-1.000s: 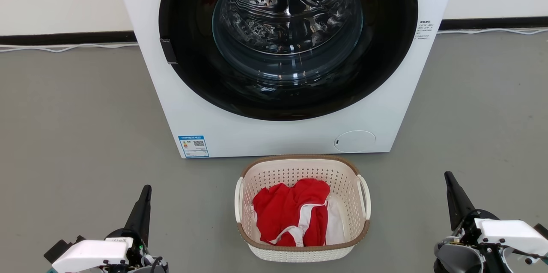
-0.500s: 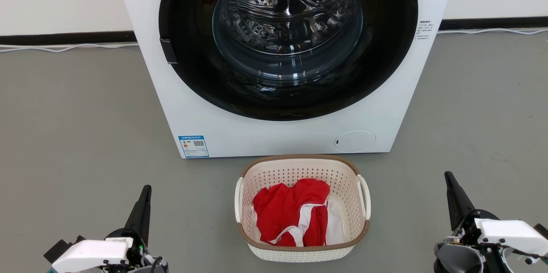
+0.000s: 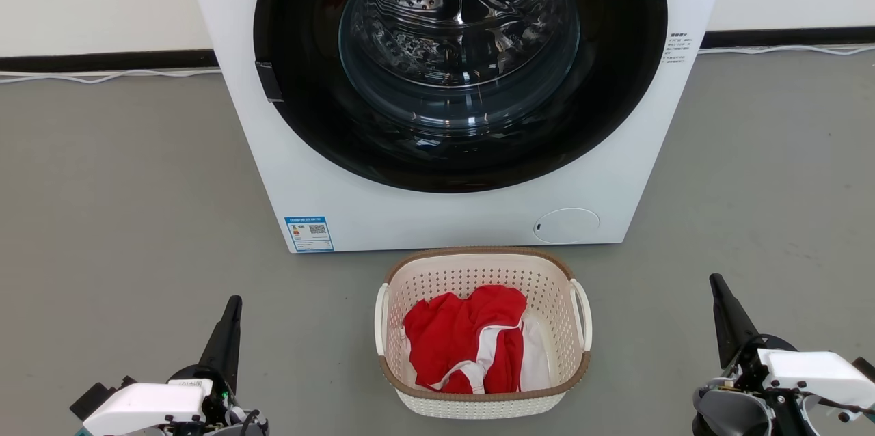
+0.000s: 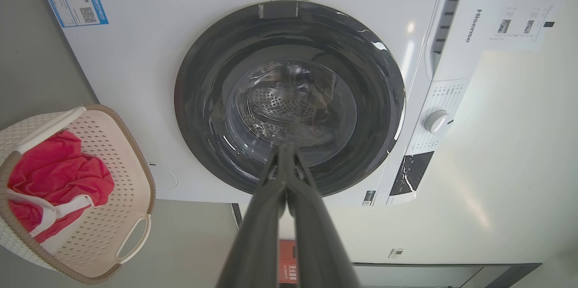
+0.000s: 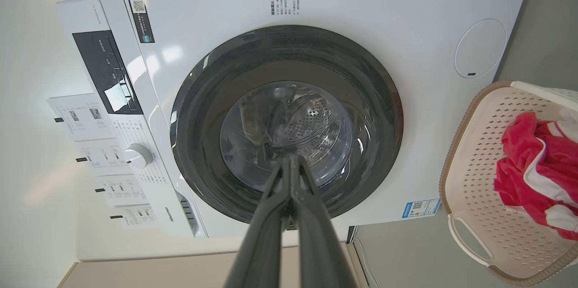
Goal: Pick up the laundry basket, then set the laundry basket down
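Two loop handles (image 3: 582, 316) are carried by the laundry basket (image 3: 472, 277), one on each side. The basket is stood upright on the floor (image 3: 123, 217), just in front of the lower front edge of the washing machine (image 3: 301, 176), with no strip of floor seen between them. Red and white clothing (image 3: 465, 344) is heaped inside it. The left gripper (image 3: 234, 306) and the right gripper (image 3: 716, 285) are held low to either side, well apart from the basket, and nothing is touched by them. In both wrist views the jaws are shown pressed together to the tips, with nothing held between them.

A basket resting on the floor with both arms clear is matched equally by one waiting to be picked up and by one that has been set down; which it is cannot be settled.

Several risks can be judged. With the jaws shut, a handle cannot be entered, so the basket would only be pushed if it were met that way. A light plastic basket is likely to be slid across the smooth floor or knocked against the machine front. If it were raised by one handle alone, or unevenly, it would be tipped and the clothing could be spilled over the brown rim (image 3: 478, 396). The thin handles may be flexed under load, so a grip could be lost
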Controlling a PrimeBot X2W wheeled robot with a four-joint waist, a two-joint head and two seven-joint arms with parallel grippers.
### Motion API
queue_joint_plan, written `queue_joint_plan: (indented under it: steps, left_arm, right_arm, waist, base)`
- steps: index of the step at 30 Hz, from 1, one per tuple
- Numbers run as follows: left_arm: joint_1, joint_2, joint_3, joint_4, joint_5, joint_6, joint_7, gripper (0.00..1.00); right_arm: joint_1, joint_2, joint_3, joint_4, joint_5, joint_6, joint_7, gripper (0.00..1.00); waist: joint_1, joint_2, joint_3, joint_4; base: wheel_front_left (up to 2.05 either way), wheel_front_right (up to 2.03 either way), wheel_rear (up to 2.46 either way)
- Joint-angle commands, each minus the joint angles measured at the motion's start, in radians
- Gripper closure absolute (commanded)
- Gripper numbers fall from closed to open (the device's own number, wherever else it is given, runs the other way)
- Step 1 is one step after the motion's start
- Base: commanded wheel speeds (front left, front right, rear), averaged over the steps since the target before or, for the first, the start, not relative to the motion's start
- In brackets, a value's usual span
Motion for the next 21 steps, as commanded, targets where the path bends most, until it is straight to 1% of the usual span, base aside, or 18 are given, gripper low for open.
queue_joint_plan:
  steps: [1,21]
  left_arm:
    - [-0.056,0.010,0.031,-0.029,-0.003,-0.007,0.006,1.00]
    - [-0.056,0.010,0.031,-0.029,-0.003,-0.007,0.006,1.00]
  right_arm:
    - [-0.023,-0.003,0.019,-0.031,0.007,0.007,0.008,1.00]
    - [-0.023,-0.003,0.019,-0.031,0.007,0.007,0.008,1.00]
  waist:
    - [0.0000,0.0000,0.000,0.000]
    - [0.0000,0.0000,0.000,0.000]
  base:
    - [0.00,0.00,0.00]
    - [0.00,0.00,0.00]
